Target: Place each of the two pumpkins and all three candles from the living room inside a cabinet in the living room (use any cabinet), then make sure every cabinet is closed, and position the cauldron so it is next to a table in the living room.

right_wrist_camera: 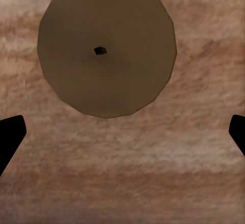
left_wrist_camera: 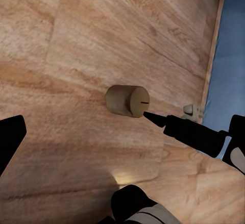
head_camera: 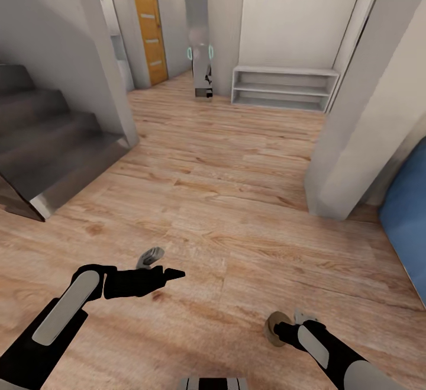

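Observation:
One candle (head_camera: 274, 327) is a short brown cylinder with a dark wick, over the wooden floor just ahead of my right gripper (head_camera: 291, 322). In the right wrist view its round wick face (right_wrist_camera: 107, 48) lies beyond the fingertips (right_wrist_camera: 10, 134), which stand far apart with nothing between them. From the left wrist view, the candle (left_wrist_camera: 126, 100) has one right finger (left_wrist_camera: 178, 128) pointing at its wick end. My left gripper (head_camera: 161, 264) hovers open over the floor to the left, empty. The pumpkins, cabinet, cauldron and table are out of view.
Grey stairs (head_camera: 41, 141) rise at the left. A white wall pillar (head_camera: 355, 141) stands at the right, with a blue sofa (head_camera: 408, 218) behind it. At the far wall are a low white shelf (head_camera: 284, 87), a mirror (head_camera: 201, 47) and an orange door (head_camera: 148, 17).

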### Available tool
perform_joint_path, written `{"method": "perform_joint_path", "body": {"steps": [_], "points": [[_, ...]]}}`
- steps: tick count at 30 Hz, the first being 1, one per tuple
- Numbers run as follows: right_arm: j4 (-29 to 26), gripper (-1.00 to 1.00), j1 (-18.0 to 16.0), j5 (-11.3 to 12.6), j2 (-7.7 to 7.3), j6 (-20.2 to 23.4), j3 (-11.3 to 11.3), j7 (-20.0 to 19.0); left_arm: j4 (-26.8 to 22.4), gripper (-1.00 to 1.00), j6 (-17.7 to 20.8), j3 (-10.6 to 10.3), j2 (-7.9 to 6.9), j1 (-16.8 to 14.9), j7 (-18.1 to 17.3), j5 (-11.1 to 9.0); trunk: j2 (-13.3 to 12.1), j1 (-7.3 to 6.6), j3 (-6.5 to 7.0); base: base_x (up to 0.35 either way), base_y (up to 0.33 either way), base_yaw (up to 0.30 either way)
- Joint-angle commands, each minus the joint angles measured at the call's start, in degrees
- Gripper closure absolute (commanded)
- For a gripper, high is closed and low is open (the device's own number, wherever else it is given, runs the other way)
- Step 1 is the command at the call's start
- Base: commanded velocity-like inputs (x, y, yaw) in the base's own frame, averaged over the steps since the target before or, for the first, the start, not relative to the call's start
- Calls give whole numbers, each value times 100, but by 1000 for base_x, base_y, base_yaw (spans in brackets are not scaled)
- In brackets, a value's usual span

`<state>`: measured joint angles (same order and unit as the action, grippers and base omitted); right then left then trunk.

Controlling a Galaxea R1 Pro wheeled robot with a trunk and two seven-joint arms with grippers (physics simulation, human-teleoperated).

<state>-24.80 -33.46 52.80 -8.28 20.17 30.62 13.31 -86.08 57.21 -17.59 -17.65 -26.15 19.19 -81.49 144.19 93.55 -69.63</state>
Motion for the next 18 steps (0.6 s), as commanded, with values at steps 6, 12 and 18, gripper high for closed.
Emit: {"method": "perform_joint_path", "body": {"steps": [6,12,18], "points": [[-16,-100,-3,49,-8,13,49,49,-8,-100,1,-3,-15,-4,59,-74,2,-1,-5,0,0,0],[-16,-100,-3,46,-8,13,50,47,-14,-100,1,-4,-13,-4,59,-77,2,-1,-5,78,0,0],[-16,-100,-3,46,-8,13,50,49,-14,-100,1,-2,-11,-4,59,-78,2,-1,-5,104,0,0]]}}
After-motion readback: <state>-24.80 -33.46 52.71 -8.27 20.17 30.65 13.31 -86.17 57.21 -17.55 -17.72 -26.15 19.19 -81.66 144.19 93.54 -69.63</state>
